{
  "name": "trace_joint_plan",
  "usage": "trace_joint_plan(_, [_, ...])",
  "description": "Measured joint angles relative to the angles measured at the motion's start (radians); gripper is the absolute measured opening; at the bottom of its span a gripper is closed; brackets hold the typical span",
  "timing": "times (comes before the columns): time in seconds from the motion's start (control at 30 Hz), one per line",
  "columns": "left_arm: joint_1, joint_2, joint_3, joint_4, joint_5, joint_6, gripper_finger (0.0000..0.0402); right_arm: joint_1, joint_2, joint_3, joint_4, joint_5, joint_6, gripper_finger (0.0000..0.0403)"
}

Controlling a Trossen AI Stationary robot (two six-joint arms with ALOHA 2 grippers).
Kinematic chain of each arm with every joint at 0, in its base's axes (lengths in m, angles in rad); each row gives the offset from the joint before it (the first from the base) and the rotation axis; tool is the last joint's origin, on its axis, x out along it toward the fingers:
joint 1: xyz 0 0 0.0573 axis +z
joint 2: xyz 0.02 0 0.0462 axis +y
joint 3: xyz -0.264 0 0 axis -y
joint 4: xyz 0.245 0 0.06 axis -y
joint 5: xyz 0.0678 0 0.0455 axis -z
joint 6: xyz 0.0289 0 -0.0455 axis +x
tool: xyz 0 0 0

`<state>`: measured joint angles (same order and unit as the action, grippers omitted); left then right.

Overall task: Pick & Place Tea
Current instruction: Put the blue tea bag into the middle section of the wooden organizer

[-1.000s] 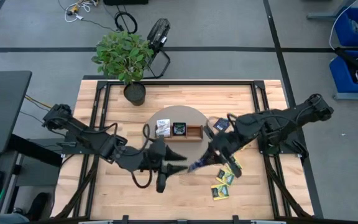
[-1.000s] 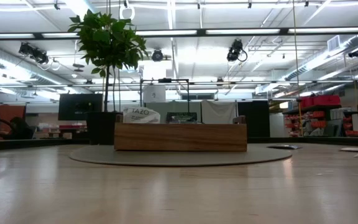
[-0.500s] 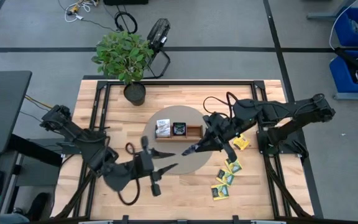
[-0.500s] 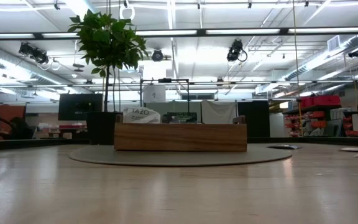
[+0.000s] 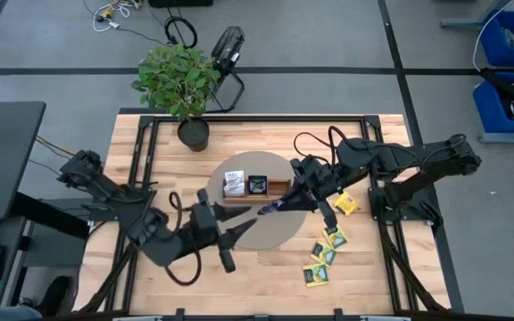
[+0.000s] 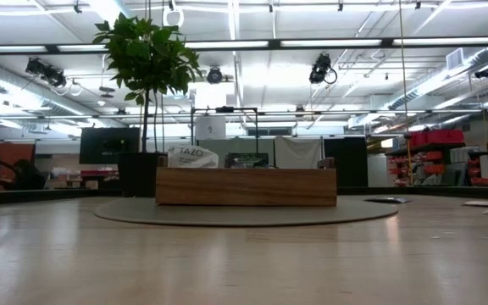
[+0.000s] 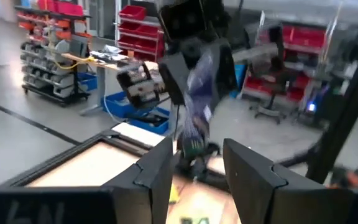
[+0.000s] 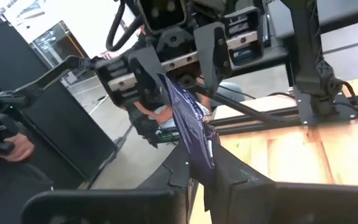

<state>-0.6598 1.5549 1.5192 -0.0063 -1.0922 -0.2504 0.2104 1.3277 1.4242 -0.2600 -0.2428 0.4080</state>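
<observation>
**A:** Where's the tea?

**B:** One dark blue packet (image 8: 188,127) is pinched in the right gripper (image 5: 275,204), fingers closed flat on it, held over the mat in front of the tray (image 5: 279,188). In the left wrist view the same packet (image 7: 199,93) dangles from that gripper.

**A:** And the others?

**B:** A white-faced packet (image 5: 234,185) sits in the tray's left compartment and a dark one (image 5: 257,185) in the middle. The right compartment is empty. In the low view the white one (image 6: 191,156) pokes up above the tray wall (image 6: 246,186). Loose yellow-green packets (image 5: 324,259) lie on the table (image 5: 364,276) to the right of the mat (image 5: 266,234), with one yellow packet (image 5: 346,204) just beside the right arm.

**A:** What's the left gripper (image 5: 241,234) doing?

**B:** It hangs over the near-left edge of the mat, fingers (image 7: 250,177) spread apart, nothing between them, pointed toward the right gripper.

**A:** Anything else on the table?

**B:** A potted plant (image 5: 179,85) at the far-left corner, well apart from the tray.
</observation>
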Motion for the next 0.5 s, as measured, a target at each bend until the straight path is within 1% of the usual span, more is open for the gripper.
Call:
trace_joint_plan(0.17, [0.035, 0.0, 0.0, 0.057, 0.087, 0.003, 0.0147, 0.0, 0.0, 0.0, 0.015, 0.0, -0.009, 0.0025])
trace_joint_plan(0.33, [0.063, 0.0, 0.0, 0.056, 0.124, -0.007, 0.0145, 0.0, 0.0, 0.0, 0.015, 0.0, -0.014, 0.0025])
trace_joint_plan(0.43, [0.071, 0.0, 0.0, 0.056, 0.129, -0.033, 0.0132, 0.0, 0.0, 0.0, 0.014, 0.0, -0.016, 0.0025])
trace_joint_plan(0.5, [0.075, 0.0, 0.0, 0.056, 0.129, -0.04, 0.0111, 0.0, 0.0, 0.0, 0.015, 0.001, -0.022, 0.0025])
